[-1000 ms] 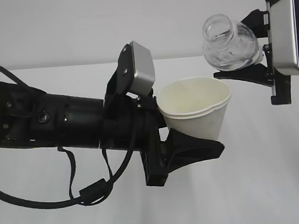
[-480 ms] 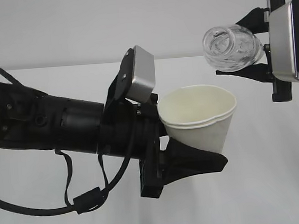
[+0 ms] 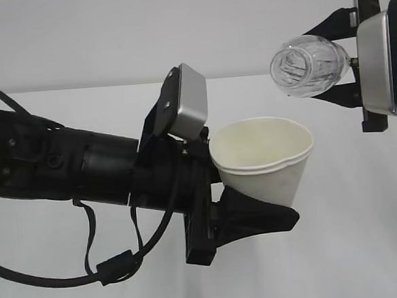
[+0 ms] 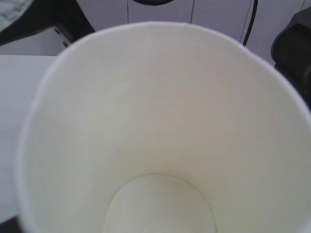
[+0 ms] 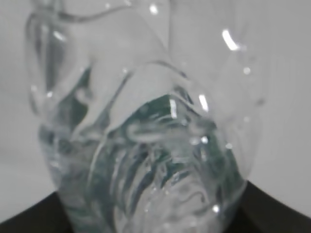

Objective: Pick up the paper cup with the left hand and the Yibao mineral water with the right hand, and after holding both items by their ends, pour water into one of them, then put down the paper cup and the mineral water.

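Observation:
The white paper cup (image 3: 264,161) is held upright above the table in my left gripper (image 3: 256,196), whose black fingers are shut on its lower wall. Its cream inside fills the left wrist view (image 4: 160,136) and looks dry. The clear Yibao mineral water bottle (image 3: 308,66) is held by my right gripper (image 3: 335,61), up and to the right of the cup. It lies about level with its open mouth facing the camera and left. It fills the right wrist view (image 5: 146,145).
A white table (image 3: 369,246) lies below both arms, with a plain pale wall behind. Black cables (image 3: 97,258) hang under the left arm.
The right gripper turned the bottle from a mouth-up tilt to about level. The left arm and cup shifted slightly right and down.

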Controlling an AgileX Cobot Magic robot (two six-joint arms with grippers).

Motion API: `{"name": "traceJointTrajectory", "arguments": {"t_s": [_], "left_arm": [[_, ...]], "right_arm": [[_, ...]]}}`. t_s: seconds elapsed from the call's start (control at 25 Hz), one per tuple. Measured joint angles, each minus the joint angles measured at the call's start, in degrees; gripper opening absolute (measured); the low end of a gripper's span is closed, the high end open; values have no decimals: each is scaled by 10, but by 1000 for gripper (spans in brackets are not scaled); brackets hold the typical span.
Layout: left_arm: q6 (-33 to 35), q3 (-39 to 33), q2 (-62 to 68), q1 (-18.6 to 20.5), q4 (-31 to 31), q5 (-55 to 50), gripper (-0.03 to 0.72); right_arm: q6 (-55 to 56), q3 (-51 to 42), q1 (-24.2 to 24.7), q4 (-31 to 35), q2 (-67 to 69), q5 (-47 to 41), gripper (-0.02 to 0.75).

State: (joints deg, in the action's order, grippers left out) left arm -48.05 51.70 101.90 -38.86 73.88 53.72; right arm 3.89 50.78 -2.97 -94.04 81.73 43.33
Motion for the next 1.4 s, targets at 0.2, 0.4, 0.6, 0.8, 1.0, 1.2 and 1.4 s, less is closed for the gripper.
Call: {"name": "traceJointTrajectory", "arguments": {"t_s": [0.2, 0.4, 0.6, 0.8, 1.0, 1.2, 1.4], "left_arm": [[0, 0, 0, 0, 1, 0, 440], [0, 0, 0, 0, 2, -2, 440], [0, 0, 0, 0, 2, -2, 440], [0, 0, 0, 0, 2, -2, 439], [0, 0, 0, 0, 2, -2, 439], [0, 0, 0, 0, 2, 0, 439], [0, 0, 0, 0, 3, 7, 439]], "right_arm": [[-33, 0, 0, 17, 0, -2, 428], [-64, 0, 0, 32, 0, -3, 426], [-86, 0, 0, 36, 0, -5, 426], [-116, 0, 0, 47, 0, -5, 425], [-144, 0, 0, 61, 0, -6, 424], [-162, 0, 0, 65, 0, -7, 424], [-182, 0, 0, 80, 0, -7, 424]]}}
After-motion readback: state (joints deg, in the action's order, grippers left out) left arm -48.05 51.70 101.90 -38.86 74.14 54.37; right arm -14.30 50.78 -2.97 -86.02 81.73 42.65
